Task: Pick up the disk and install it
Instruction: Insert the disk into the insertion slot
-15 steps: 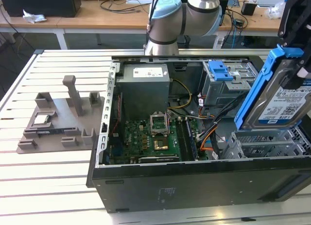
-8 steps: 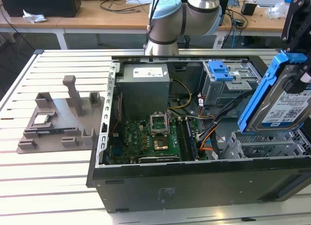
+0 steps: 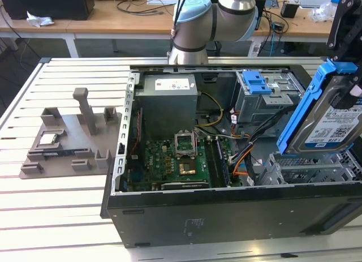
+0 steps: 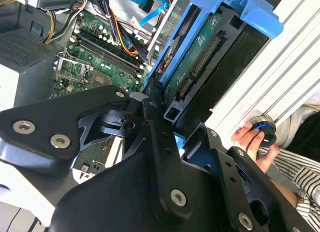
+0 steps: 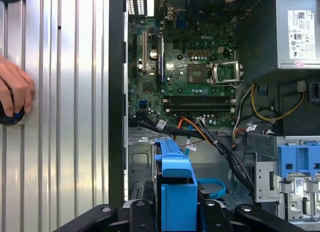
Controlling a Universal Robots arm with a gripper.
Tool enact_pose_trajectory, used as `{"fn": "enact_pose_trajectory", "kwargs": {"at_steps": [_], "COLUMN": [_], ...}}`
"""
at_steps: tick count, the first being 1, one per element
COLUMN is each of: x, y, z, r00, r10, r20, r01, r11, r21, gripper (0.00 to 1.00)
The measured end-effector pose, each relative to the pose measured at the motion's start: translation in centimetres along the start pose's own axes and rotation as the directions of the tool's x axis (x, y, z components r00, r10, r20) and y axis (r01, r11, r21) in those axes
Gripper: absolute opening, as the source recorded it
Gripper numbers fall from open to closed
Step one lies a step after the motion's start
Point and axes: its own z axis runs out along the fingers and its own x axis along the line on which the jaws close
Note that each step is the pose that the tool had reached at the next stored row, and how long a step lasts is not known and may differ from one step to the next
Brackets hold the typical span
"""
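Observation:
The disk [image 3: 331,117] is a silver hard drive with a white and blue label and blue plastic side rails. It hangs tilted on edge at the exterior view's right, above the grey drive cage [image 3: 308,168] of the open computer case. My black gripper [image 3: 346,67] comes down from above and is shut on it. In the second wrist view the disk [image 4: 197,66] shows its connector edge, clamped in the gripper [image 4: 175,124]. In the first wrist view the disk's blue rail [image 5: 175,184] sticks out between the fingers of the gripper [image 5: 175,212].
The open computer case [image 3: 226,211] holds a motherboard [image 3: 175,163], a power supply [image 3: 168,106], loose cables [image 3: 243,154] and a blue latch [image 3: 255,81] on a drive bay. A grey fixture [image 3: 68,146] lies at the exterior view's left. A person's hand [image 5: 15,94] rests on a knob beside the case.

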Motion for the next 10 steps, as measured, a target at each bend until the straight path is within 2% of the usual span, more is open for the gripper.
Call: {"fn": "enact_pose_trajectory", "kwargs": {"at_steps": [10], "x": [0.01], "y": [-0.04], "z": [0.55], "r00": [1.0], "r10": [0.0], "r20": [0.0], "r01": [0.0], "r11": [1.0], "r21": [0.0], "gripper": [0.37]}}
